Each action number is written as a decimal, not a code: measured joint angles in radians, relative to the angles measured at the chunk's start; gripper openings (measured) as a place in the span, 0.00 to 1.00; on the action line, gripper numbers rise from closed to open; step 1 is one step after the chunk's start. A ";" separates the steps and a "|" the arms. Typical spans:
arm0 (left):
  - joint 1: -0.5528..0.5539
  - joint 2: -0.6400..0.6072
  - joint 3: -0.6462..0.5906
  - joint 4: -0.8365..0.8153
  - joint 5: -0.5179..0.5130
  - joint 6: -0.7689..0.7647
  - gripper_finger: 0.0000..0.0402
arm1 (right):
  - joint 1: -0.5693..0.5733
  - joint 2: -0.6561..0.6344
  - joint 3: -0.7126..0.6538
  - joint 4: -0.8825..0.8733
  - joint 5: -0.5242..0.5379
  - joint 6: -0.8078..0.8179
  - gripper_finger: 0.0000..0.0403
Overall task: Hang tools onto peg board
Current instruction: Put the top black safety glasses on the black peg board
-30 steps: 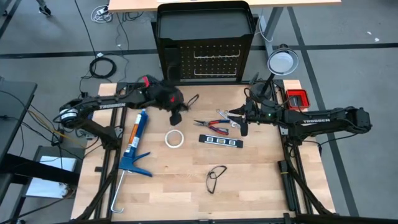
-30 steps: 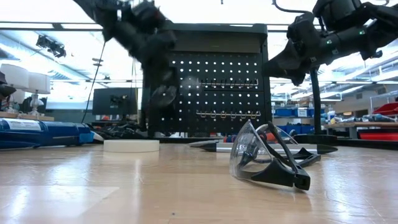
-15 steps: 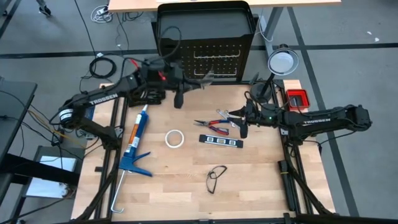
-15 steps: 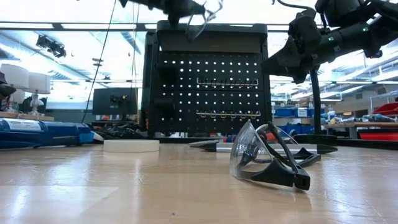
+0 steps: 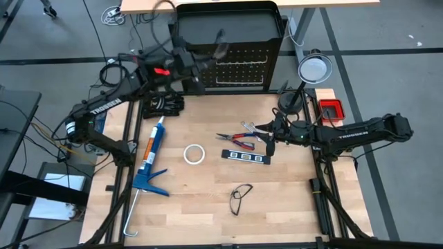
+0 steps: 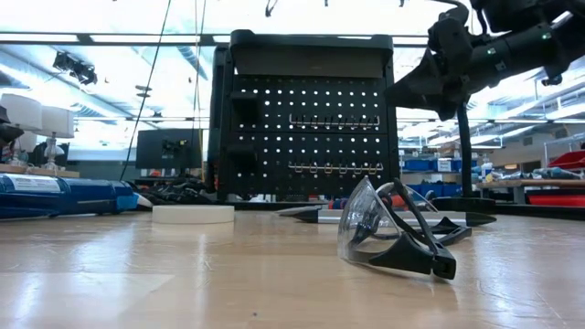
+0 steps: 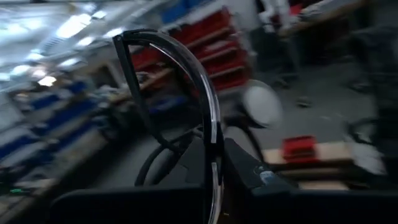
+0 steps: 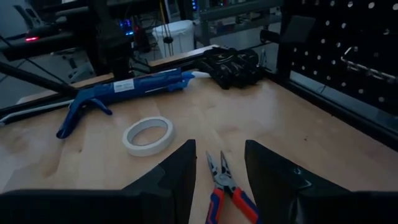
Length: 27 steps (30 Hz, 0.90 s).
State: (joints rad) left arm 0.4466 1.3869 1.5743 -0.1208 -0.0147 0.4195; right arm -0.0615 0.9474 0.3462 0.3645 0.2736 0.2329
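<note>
My left gripper (image 5: 205,57) is high up in front of the peg board's (image 5: 239,66) upper left corner, shut on dark-framed safety glasses (image 5: 220,41). In the left wrist view the glasses (image 7: 186,93) arch up past the fingers. My right gripper (image 5: 268,142) hovers part open well above the red-handled pliers (image 8: 225,182), which lie flat on the table below its fingers without touching them. A second pair of glasses (image 6: 393,233) rests on the table near the front. The white tape roll (image 5: 194,153), the black bar (image 5: 243,156) and the silver wrenches (image 5: 252,129) lie flat mid-table. My left gripper pinches the curved front of the glasses (image 7: 214,177) between its two fingers. The fingers lie about level and point toward the table's far right. The glasses are lifted clear, standing out beyond the fingertips with a temple arm (image 7: 140,99) folded alongside.
A blue caulking gun (image 5: 149,155) lies along the table's left side, with black gloves (image 5: 163,105) at the far left. A round lamp (image 5: 313,69) and a red box (image 5: 330,108) stand at the far right. The wood near the front edge is bare.
My left gripper has risen steeply with the glasses, from above the table's far middle to the height of the peg board's top. It has tipped up to level and rolled. The glasses stay in its hold, clear of everything.
</note>
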 joint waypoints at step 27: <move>0.304 0.101 0.198 -0.159 0.001 -0.041 0.05 | 0.034 0.014 0.000 0.009 0.074 0.023 0.36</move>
State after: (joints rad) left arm 0.7506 1.4878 1.7725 -0.2794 -0.0134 0.3790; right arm -0.0273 0.9619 0.3462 0.3734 0.3477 0.2558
